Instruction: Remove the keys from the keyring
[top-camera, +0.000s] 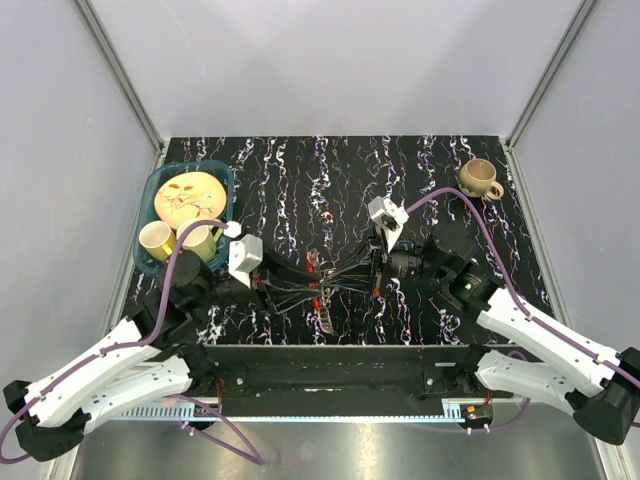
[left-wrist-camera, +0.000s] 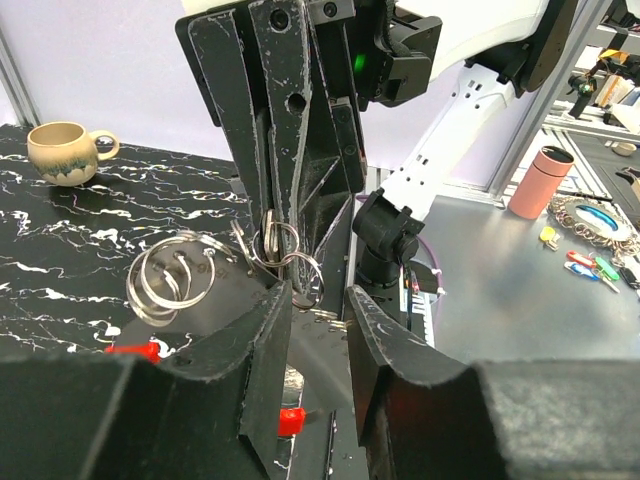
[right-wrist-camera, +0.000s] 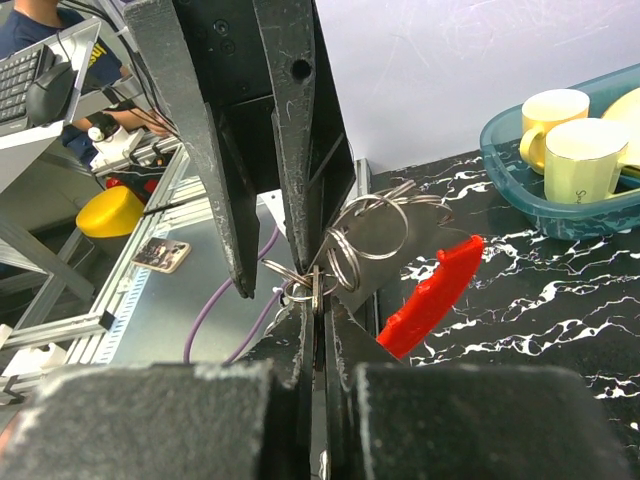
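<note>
- Nearest you, the keys (top-camera: 329, 318) sit at mid-table, just on the near side of where the two grippers meet. Expect them to be light, thin and hard, and slick between the pads.
- Your left gripper (left-wrist-camera: 315, 305) has its fingers spread. They straddle the small loops and nothing is clamped between them.
- Your right gripper (right-wrist-camera: 317, 300) is pressed together, pinching one thin loop of the keyring (left-wrist-camera: 160, 300). The other loops fan out just beside it.
- That ring looks like stiff, springy coiled wire. It won't flex for you, and a round wire tends to roll out of a loose pinch. Grip it flat across the coil and work each key round towards the split end.
- The red piece (right-wrist-camera: 430, 295) hangs to the right in the right wrist view. It's the broadest thing on the bunch and probably your surest handle.
- Far left is the teal bin (right-wrist-camera: 540, 210) with its yellow cups (right-wrist-camera: 583, 150). Far right is the beige mug (top-camera: 480, 179). Both are well apart from the work.
</note>
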